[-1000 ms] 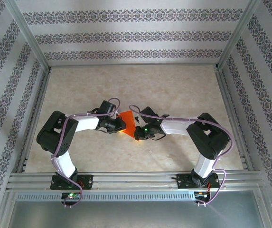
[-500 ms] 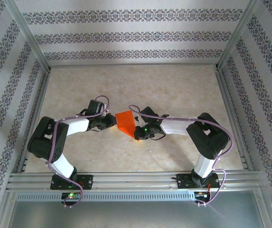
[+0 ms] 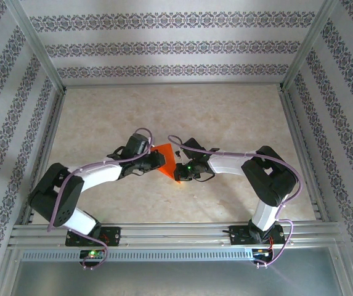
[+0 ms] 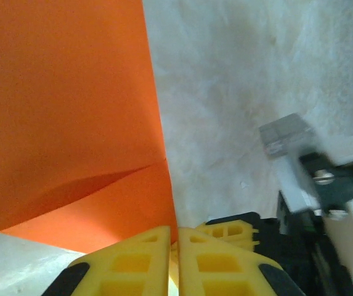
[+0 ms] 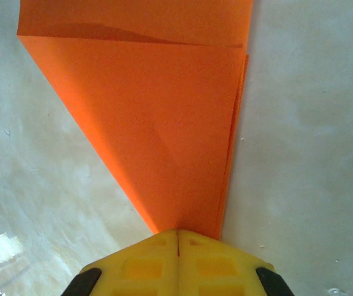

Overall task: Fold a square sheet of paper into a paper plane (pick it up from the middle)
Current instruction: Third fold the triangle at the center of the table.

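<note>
Top external: the left arm lies low, its elbow out near the left rail and its forearm reaching right to the table's (image 3: 225, 117) middle. The right arm stands taller, elbow raised, forearm stretched left. The left gripper (image 3: 156, 161) and right gripper (image 3: 177, 174) meet at the folded sheet of paper (image 3: 167, 159), a small bright orange wedge on pale, marbled stone-look surface.

Left wrist: the yellow, ribbed plastic fingers (image 4: 133, 259) of the left gripper (image 4: 175, 237) are closing at the paper's (image 4: 71, 111) lower corner. The sheet is smooth and matte, with one straight edge and a shallow crease shadow running across it.

Right wrist: the right gripper (image 5: 177, 237) is clamped on the paper's (image 5: 164, 111) narrow tip. From there the sheet fans outward in a triangle, thin layers stacked along its right edge and a folded flap across the far end.
</note>
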Robot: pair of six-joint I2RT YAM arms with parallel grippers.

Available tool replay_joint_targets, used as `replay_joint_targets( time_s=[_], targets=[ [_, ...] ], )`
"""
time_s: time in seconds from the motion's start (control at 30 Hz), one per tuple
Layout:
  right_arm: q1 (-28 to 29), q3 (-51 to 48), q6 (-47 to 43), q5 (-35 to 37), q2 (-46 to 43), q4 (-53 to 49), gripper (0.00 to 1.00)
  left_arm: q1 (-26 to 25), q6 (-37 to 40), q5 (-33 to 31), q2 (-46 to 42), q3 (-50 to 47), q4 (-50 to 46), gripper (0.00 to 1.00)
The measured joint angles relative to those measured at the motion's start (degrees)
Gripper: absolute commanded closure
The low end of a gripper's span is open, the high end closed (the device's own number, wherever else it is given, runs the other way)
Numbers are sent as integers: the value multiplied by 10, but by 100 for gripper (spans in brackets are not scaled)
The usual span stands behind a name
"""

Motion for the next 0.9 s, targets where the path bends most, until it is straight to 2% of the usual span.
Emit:
replay_joint_targets(
  time_s=[0.2,0.37,0.67,0.9],
  targets=[
    [0,2,0,0,1,-2,100,-19,-30,2,56,0,14,92],
    [0,2,0,0,1,-2,100,-19,-23,-15,63,0,-1,93],
    [0,1,0,-2,0,-2,100,16,14,-34,63,0,-34,95],
    [0,2,0,-3,-3,-3,98,19,21,-32,69,5,-38,98]
  ],
)
